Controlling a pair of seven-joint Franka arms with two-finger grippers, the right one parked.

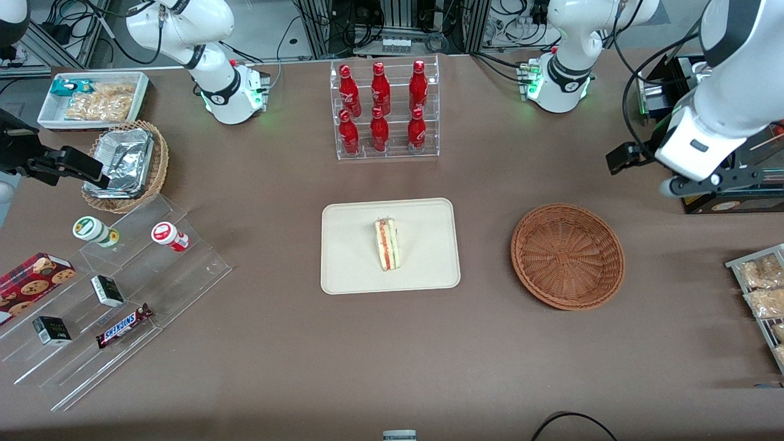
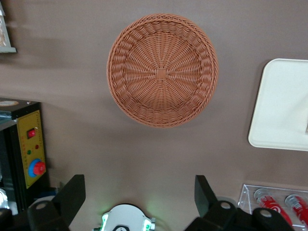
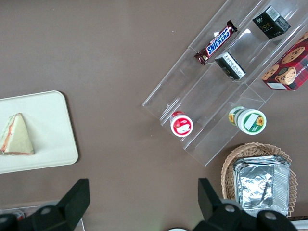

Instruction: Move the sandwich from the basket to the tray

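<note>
the brown desk [image 1: 257,343] carries everything. the largest task thing is the cream-beige tray [image 1: 355,257], a flat rectangle with rounded corners and a low raised rim, lying near the middle of the desk, nearer the front camera than the clear rack of red bottles [image 1: 383,110]. toward the working arm's end of the desk sits the round, shallow, reddish-brown wicker basket [image 1: 568,256], its weave spiralling out from a small square centre; nothing lies in it.

the sandwich [image 1: 387,244] is on the tray, about at its middle, well apart from the basket. it is a small triangular wedge of pale bread, and its cut edge shows red and green filling layers between the slices.

the pincer [image 2: 139,197] hangs high above the desk at the working arm's end, farther from the front camera than the basket. its two dark fingers [image 2: 72,192] stand wide apart with nothing between them. the basket lies below the pincer, apart from it, and the sandwich lies well apart from the pincer, with the basket between the two.
</note>
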